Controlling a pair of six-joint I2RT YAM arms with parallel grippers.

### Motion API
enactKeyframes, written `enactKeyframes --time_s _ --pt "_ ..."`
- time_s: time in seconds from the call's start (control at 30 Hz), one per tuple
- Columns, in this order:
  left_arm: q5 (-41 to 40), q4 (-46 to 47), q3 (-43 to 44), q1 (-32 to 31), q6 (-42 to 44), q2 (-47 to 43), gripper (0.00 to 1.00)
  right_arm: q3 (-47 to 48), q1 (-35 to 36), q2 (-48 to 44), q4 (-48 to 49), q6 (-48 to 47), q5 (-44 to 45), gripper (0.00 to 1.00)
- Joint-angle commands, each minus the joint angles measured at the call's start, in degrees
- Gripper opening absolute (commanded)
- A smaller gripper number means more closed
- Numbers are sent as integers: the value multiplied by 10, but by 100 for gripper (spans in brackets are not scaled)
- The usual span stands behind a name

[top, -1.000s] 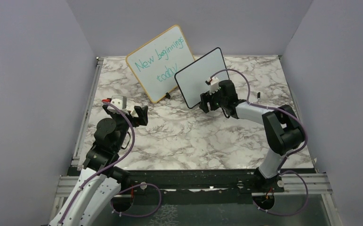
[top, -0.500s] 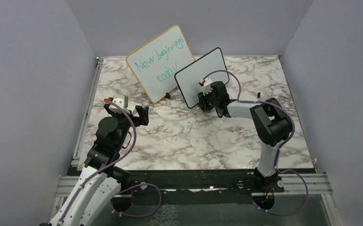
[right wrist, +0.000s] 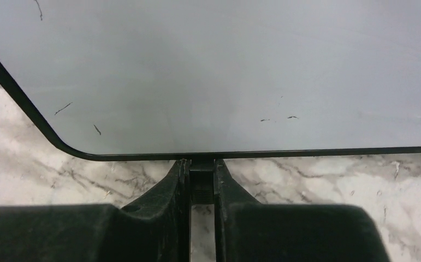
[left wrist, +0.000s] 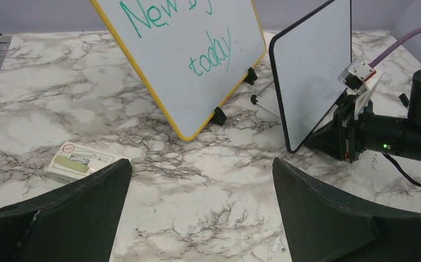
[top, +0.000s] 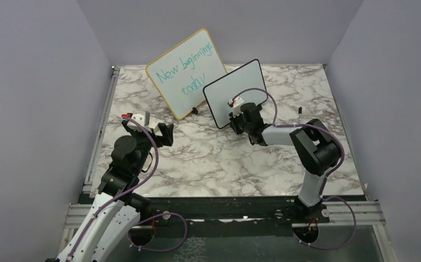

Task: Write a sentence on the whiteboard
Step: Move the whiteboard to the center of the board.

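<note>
Currently listed: right claw (right wrist: pixel 201 165), fingers drawn together and clamped on a small black foot (right wrist: pixel 201 183) at the bottom edge of the whiteboard (right wrist: pixel 224 76). The whiteboard rises directly ahead of and above this claw, leaning back on the tabletop (top: pixel 208 164). Its face is blank apart from a few faint stray marks, with no sentence on it yet. The grip at the foot looks meant to steady or reposition the whiteboard, not to write; no marker shows in either claw. Left claw (left wrist: pixel 197 169): fingers wide apart, holding nothing, well apart from the whiteboard, which stands ahead and to its right. Larger yellow-framed board (left wrist: pixel 181 54) with teal handwriting: propped up ahead of the left claw. Small box (left wrist: pixel 79 161): flat on the tabletop, just ahead-left of the left claw.
</note>
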Motion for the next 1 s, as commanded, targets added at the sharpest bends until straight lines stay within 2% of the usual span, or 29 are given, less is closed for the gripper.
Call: enactKeyframes --time_s 0.0,0.23,0.5,0.73,0.97 --pt "-1 12 -5 -2 4 -7 99 -49 42 -43 6 35 70 1" --pt "-11 6 -3 -2 2 -12 99 -115 116 -94 5 111 171 1" --pt "-29 -3 -1 -2 2 -22 99 -149 208 -120 -36 220 269 1" --pt "-38 -11 1 -2 -1 -25 99 -144 279 -113 -86 282 322 1" --pt "-37 -14 2 -2 -1 -26 99 -142 314 -115 -130 340 356 1"
